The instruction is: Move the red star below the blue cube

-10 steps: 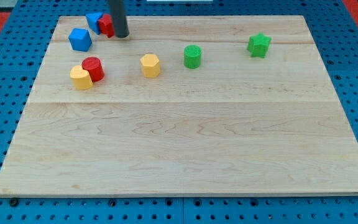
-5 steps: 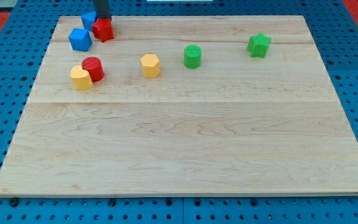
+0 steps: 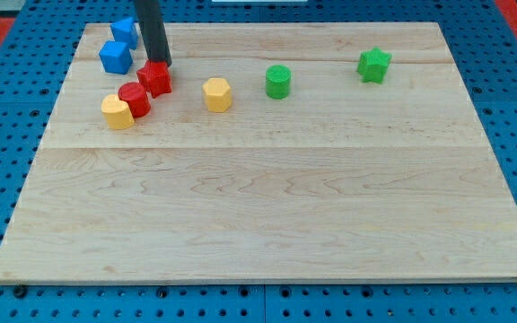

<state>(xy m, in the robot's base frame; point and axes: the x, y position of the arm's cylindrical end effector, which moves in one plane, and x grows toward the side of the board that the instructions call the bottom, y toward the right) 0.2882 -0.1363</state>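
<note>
The red star (image 3: 155, 79) lies near the view's top left, touching the red cylinder (image 3: 134, 99) at its lower left. My tip (image 3: 160, 63) stands right at the star's upper edge. The blue cube (image 3: 115, 56) sits up and to the left of the star. A second blue block (image 3: 124, 30) lies just above the cube, near the board's top edge.
A yellow block (image 3: 116, 113) touches the red cylinder's left side. A yellow hexagonal block (image 3: 216, 93), a green cylinder (image 3: 278, 82) and a green star (image 3: 374, 65) lie in a row toward the view's right. The wooden board (image 3: 267, 206) rests on a blue pegboard.
My tip has moved down the view, pushing the red star from beside the upper blue block down to the red cylinder. The upper blue block shifted slightly left.
</note>
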